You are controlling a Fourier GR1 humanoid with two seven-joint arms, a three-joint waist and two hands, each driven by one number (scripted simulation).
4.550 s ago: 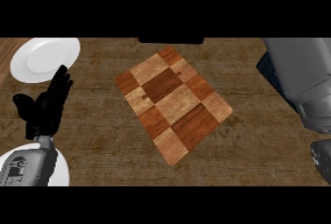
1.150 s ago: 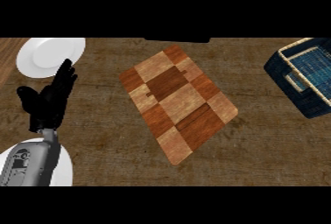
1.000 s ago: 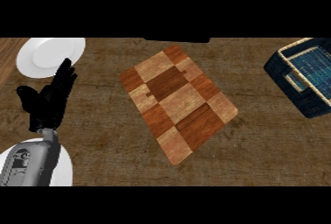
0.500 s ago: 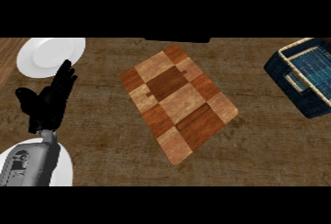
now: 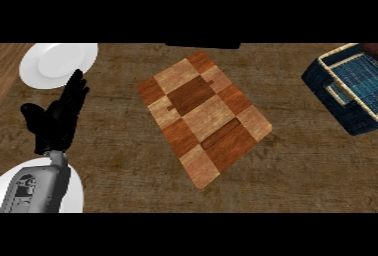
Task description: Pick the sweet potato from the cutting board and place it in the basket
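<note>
The checkered wooden cutting board [image 5: 203, 117] lies slantwise in the middle of the counter, and no sweet potato shows on it. The dark blue woven basket [image 5: 330, 97] stands at the right edge, partly cut off. A small reddish-brown patch [image 5: 368, 47] shows at the basket's far corner; I cannot tell what it is. My left hand [image 5: 55, 120] rests open at the left, fingers pointing up, well apart from the board. My right hand does not show.
A white plate [image 5: 57, 64] sits at the far left, just above my left hand's fingertips. A dark object [image 5: 203, 45] lies at the counter's far edge. Brown counter surrounds the board.
The right arm that covered the right side 4.5 s ago has left the view, uncovering the basket. Over the last second my left hand has shifted slightly to the right.
</note>
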